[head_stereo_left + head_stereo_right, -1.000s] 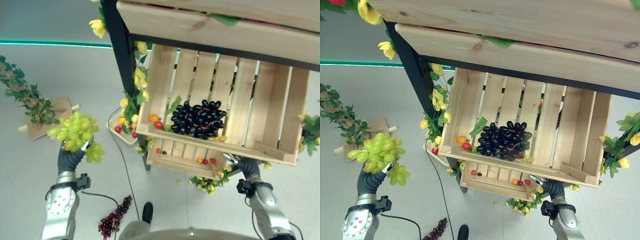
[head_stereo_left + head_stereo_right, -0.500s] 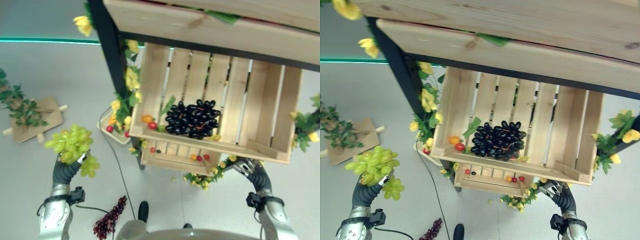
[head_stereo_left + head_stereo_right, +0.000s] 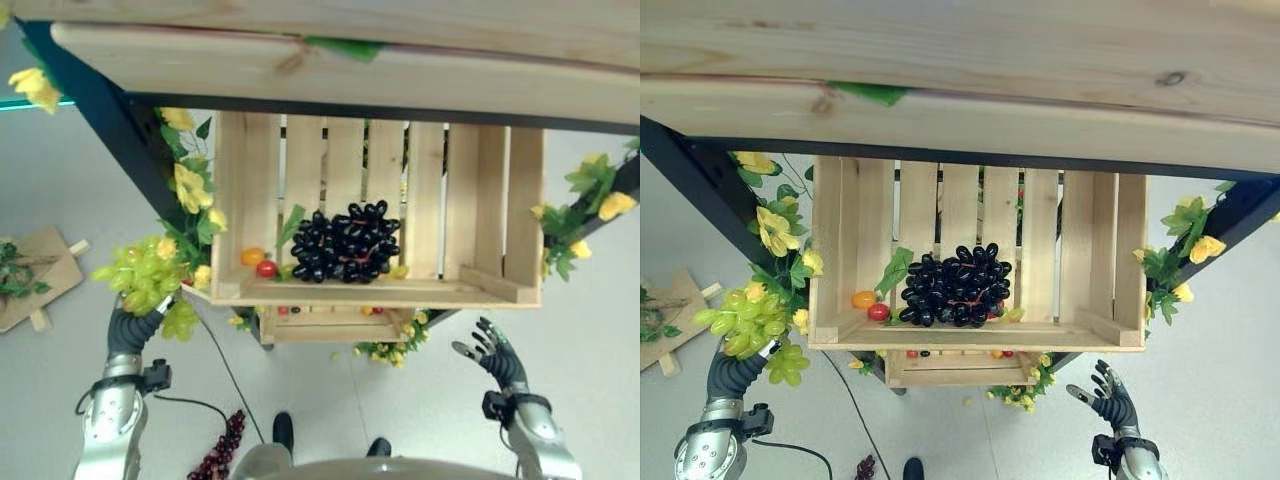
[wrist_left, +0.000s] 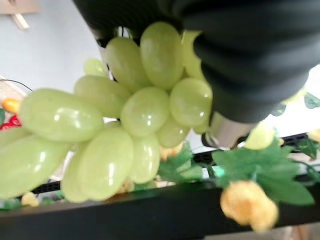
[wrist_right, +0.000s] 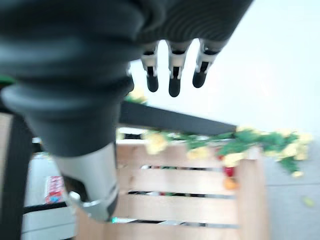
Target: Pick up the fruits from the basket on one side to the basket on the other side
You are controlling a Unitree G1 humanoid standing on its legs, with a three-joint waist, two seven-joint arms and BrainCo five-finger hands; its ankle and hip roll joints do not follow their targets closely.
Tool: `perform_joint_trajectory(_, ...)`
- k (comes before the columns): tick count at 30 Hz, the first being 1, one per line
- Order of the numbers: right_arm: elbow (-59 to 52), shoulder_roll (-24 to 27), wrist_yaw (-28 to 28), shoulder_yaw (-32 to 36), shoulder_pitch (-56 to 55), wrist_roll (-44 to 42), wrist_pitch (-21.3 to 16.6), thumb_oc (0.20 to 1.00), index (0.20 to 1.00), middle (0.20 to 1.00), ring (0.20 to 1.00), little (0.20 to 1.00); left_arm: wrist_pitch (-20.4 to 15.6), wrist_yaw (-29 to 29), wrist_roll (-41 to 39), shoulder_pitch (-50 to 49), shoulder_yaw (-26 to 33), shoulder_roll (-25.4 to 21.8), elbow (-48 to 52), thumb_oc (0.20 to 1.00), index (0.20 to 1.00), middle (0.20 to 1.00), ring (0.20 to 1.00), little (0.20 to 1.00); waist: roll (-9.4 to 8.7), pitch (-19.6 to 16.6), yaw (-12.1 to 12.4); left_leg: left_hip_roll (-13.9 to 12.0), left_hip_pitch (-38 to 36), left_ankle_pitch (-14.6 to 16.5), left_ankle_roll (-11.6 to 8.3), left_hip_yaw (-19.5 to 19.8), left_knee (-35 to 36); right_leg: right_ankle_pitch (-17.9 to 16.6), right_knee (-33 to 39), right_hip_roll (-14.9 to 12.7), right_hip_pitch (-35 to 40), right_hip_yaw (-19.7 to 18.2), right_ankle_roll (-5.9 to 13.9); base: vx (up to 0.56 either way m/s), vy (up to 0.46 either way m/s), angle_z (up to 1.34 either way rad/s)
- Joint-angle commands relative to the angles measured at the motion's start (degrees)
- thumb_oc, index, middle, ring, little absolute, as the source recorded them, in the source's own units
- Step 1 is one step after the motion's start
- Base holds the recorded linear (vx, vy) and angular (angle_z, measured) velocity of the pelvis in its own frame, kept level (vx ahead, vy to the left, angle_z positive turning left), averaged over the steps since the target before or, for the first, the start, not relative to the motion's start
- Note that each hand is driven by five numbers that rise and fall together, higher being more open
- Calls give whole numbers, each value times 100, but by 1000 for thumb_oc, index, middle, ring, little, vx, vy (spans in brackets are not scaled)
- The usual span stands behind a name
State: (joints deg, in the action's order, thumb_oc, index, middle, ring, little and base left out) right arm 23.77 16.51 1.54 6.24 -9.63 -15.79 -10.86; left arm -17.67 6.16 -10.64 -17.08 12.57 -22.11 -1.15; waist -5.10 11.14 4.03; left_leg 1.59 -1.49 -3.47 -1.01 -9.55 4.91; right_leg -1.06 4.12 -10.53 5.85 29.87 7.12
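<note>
Being held up at the left of a wooden stand, a bunch of green grapes (image 3: pixel 148 275) is gripped by the left hand (image 3: pixel 128 327), whose fingers are curled round the bunch from below; in the left wrist view the grapes (image 4: pixel 115 120) are pressed close against the dark cover. The bunch is being kept just outside the left end of a slatted wooden crate (image 3: pixel 480 230), beside yellow flowers (image 3: pixel 190 188) and leaves that are wound along a dark frame post (image 3: pixel 95 110). Inside the crate a bunch of dark grapes (image 3: pixel 345 243) is lying against the front slat, with a small orange fruit (image 3: pixel 251 257) and a red one (image 3: pixel 266 268) just beside it. The right hand (image 3: pixel 493 352) is raised below the crate's right end, fingers spread and holding nothing. A grey floor is seen underneath, where a dark red bunch (image 3: pixel 218 457) and a flat wooden board (image 3: pixel 35 280) are lying.
</note>
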Motion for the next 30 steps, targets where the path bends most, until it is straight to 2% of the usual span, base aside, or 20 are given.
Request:
perform_joint_trajectory(1, -296, 241, -317, 246, 204, -73, -368, 1000, 1000, 1000, 1000, 1000, -383, 70, 23, 157, 134, 73, 233, 200, 200, 200, 200, 200, 67, -505, 49, 67, -148, 618, 54, 179, -435, -812, -171, -138, -639, 141, 348, 63, -41, 17)
perform_joint_trajectory(10, -573, 270, -691, 618, 330, -90, -512, 1000, 1000, 1000, 1000, 1000, -375, 32, -37, 174, -6, 65, 390, 200, 200, 200, 200, 200, 96, -643, 74, -23, -221, 566, -28, 267, -342, -639, -60, -30, -357, 161, 290, 40, -40, 5)
perform_joint_trajectory(19, -357, 322, -956, 625, 566, -69, -568, 1000, 1000, 1000, 1000, 1000, -438, -303, -382, 203, -406, 28, 1545, 200, 200, 200, 200, 200, 107, -713, 212, -91, -195, 518, -88, 410, -329, -527, -8, 18, -194, 217, 248, 4, -36, 10)
perform_joint_trajectory(22, -423, 337, -1029, 596, 657, -66, -620, 1000, 1000, 1000, 1000, 1000, -544, -390, -288, 136, -534, -151, 1877, 200, 200, 200, 200, 200, 98, -701, 297, -97, -149, 492, -113, 486, -325, -504, 1, 18, -163, 255, 245, -5, -20, 4)
perform_joint_trajectory(30, -456, 379, -1071, 629, 697, -82, -669, 1000, 1000, 1000, 1000, 1000, -598, -466, -359, -125, -570, -208, 1633, 200, 200, 200, 200, 200, 88, -654, 495, -74, -74, 442, -139, 672, -341, -493, 2, -20, -105, 344, 245, -6, -18, 11)
